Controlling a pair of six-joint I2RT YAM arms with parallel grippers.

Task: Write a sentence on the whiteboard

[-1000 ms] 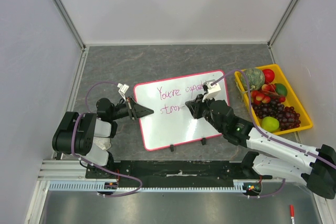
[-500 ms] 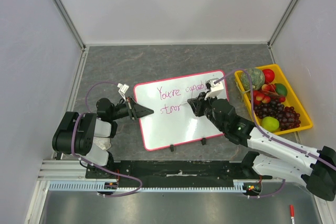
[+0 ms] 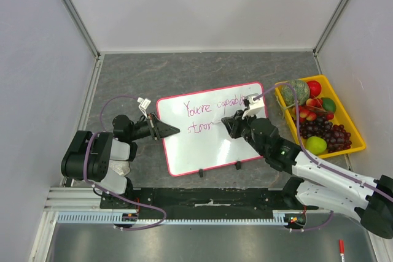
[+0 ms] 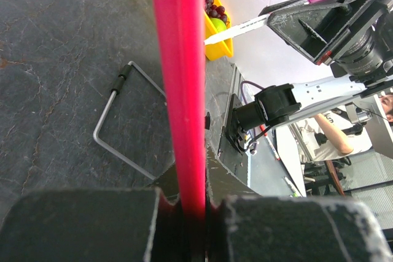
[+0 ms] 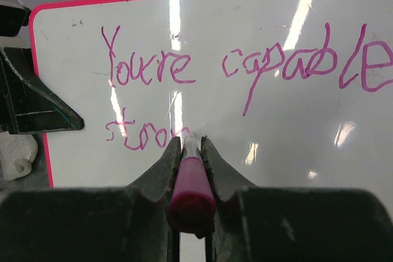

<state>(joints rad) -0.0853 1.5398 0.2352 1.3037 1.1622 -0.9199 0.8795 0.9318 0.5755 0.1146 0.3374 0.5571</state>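
Right gripper [image 5: 188, 144], lower center of frame, clamps pink marker [image 5: 191, 196], tip on whiteboard [image 5: 295, 151] at 2nd line of sentence [image 5: 164, 72]; left gripper [image 3: 173, 130] pinches whiteboard's left rim.

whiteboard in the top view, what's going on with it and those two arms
The left gripper is clamped on the pink-red rim of the large flat white whiteboard, apparently steadying it. The right gripper holds a magenta marker pen with its tip at the board, partway through the second line of the purple handwritten sentence. "You're capable" is written, and the second line reads roughly "stron".
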